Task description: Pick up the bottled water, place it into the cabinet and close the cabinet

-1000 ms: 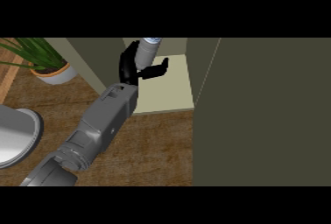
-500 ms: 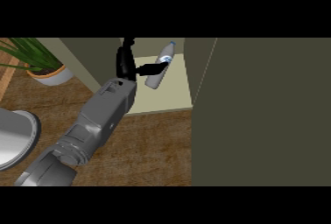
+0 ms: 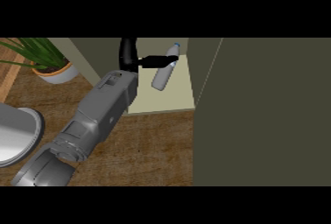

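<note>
Head view: we had our left hand reached into the cabinet, over its pale shelf floor. Fingers went out sideways twd the bottled water and met it abt mid-body; whether they curled round it or only pressed against it we couldn't tell from above, since the wrist hid the palm. The bottle sat tilted, cap end up and twd the back of the cabinet, base end lower and nearer us, over the shelf. We couldn't tell if the base was touching the shelf or hanging just above it.

The dark cabinet door filled the right side of the view and stood open. Our right hand wasn't in view. A potted plant stood on the floor at the upper left, w/ a grey round object at the left edge, both well apart from the bottle.

Our read: we were at the placing step, bottle inside the cabinet but not settled. Next move prob calls for letting go cleanly, drawing the forearm back clear of the opening, then swinging the door shut. Risk: the tilted bottle may tip over.
</note>
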